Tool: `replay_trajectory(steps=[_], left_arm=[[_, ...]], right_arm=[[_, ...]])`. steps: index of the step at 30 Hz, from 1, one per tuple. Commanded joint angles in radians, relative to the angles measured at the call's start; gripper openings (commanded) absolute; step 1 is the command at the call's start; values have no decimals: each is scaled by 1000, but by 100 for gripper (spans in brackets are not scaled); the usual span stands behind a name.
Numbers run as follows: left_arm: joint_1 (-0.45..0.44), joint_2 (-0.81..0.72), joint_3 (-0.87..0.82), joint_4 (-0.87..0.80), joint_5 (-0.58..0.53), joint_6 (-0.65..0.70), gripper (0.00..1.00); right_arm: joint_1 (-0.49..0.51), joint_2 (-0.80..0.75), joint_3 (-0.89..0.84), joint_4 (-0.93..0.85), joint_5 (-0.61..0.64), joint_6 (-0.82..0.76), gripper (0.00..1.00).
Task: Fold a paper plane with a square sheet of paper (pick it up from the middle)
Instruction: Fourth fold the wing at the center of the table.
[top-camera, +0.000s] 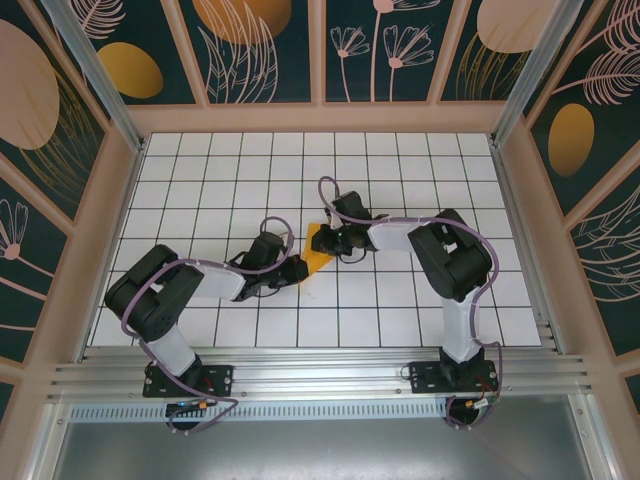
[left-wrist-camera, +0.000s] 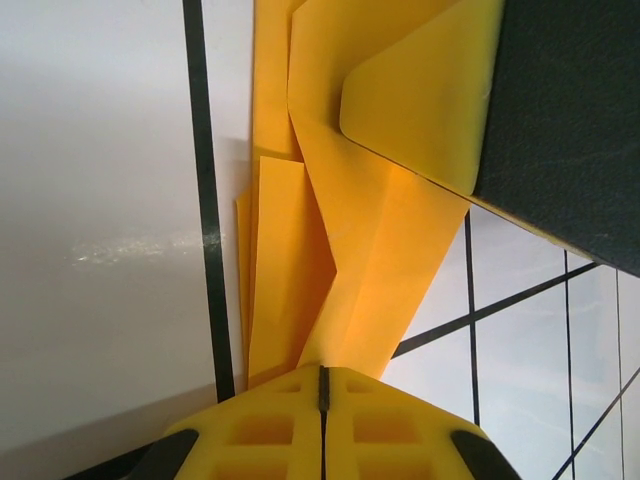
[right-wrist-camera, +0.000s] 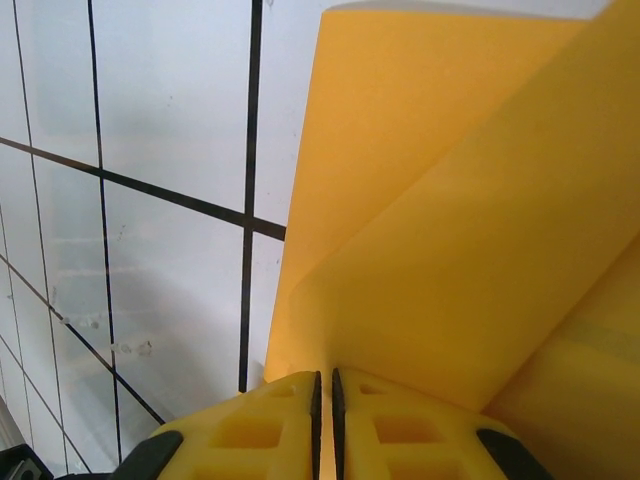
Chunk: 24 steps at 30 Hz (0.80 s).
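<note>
The folded sheet of paper (top-camera: 318, 257) is seen at the middle of the top view, resting on the table between the two tools. The left gripper (left-wrist-camera: 322, 374), at the bottom of its wrist view, is closed tight, and the layered paper appears to be pinched at its tips. The right gripper (right-wrist-camera: 324, 377) is drawn in to a thin slit, with a broad flap rising from its tips, but it is not yet clamped on the paper. With only the left gripper's end held, the thin paper could be torn or its creases pulled skew if the arms are drawn apart or twisted unevenly. If the grip is loosened early, the folds, which stand loosely open in the left wrist view, could spring apart. A yellow finger of the right gripper is close by at the upper right of that view, so a collision is possible. The white table (top-camera: 400, 310), ruled with a black grid, looks smooth, and the paper could slide on it when pressed. The table is enclosed by dark patterned walls (top-camera: 265, 50) in pale framing.
</note>
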Motion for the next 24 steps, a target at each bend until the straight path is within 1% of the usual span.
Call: replay_trajectory(steps=[1,6,9,11,15,17,21,24], left_arm=[[6,71,-59,-119,-54,-19,7],[7,71,-62,-131,-68,-24,3],[7,66,-68,-124,-74,-32,0],[6,66,-68,-125,-74,-33,0],[6,74,-61,-123,-67,-39,0],[6,75,-61,-120,-68,-46,0],[6,71,-60,-122,-69,-53,0],[6,74,-59,-119,-63,-54,0]], right_arm=[[-8,-24,46,-35,-6,-26,17],[-59,-137,0,30,-6,-4,18],[-73,-171,-59,87,-47,12,17],[-70,-166,-77,106,-79,9,14],[-22,-133,-104,165,-133,23,10],[0,-114,-108,176,-130,29,7],[13,-96,-142,224,-129,56,6],[11,-80,-144,226,-117,54,6]])
